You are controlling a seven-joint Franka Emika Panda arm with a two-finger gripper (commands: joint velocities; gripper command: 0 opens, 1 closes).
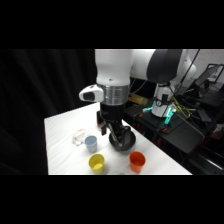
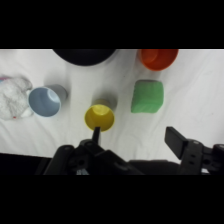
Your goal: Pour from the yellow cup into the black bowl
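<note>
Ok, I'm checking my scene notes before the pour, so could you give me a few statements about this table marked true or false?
1. The yellow cup stands upright on the table, not held by the gripper. True.
2. The orange cup lies tipped on its side. False: it stands upright, mouth up.
3. A green block lies between the yellow cup and the orange cup in the wrist view. True.
4. The jaws are shut on the pale blue-grey cup. False: they are open and hold nothing.
5. The black bowl stands on the table. True.
</note>
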